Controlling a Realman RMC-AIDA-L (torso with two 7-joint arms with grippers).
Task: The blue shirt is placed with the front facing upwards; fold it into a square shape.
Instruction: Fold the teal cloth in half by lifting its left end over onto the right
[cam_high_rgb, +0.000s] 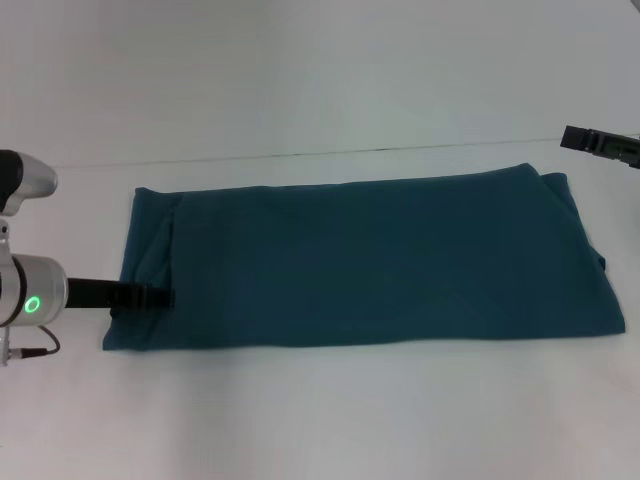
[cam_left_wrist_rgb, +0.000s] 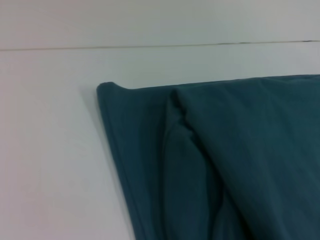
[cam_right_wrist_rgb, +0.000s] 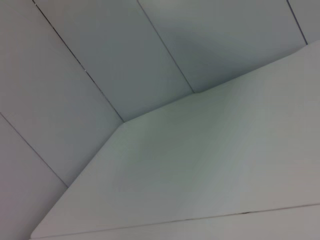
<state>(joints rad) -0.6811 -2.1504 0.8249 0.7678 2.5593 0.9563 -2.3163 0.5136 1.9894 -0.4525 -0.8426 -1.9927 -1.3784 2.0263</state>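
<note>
The blue shirt (cam_high_rgb: 370, 260) lies flat on the white table as a long teal band running left to right, with no lettering showing. Its left end has a folded-in flap, and the right end is slightly bunched. My left gripper (cam_high_rgb: 160, 297) reaches in low over the shirt's left end, near the front corner. The left wrist view shows that end of the shirt (cam_left_wrist_rgb: 240, 160), with a hemmed edge and a layer folded over it. My right gripper (cam_high_rgb: 578, 138) hangs at the far right, behind the shirt's far right corner and apart from the cloth.
The white table (cam_high_rgb: 320, 420) has bare surface in front of the shirt. A seam line (cam_high_rgb: 300, 155) runs across just behind it. The right wrist view shows only the table's surface (cam_right_wrist_rgb: 210, 170) and pale wall panels (cam_right_wrist_rgb: 100, 60).
</note>
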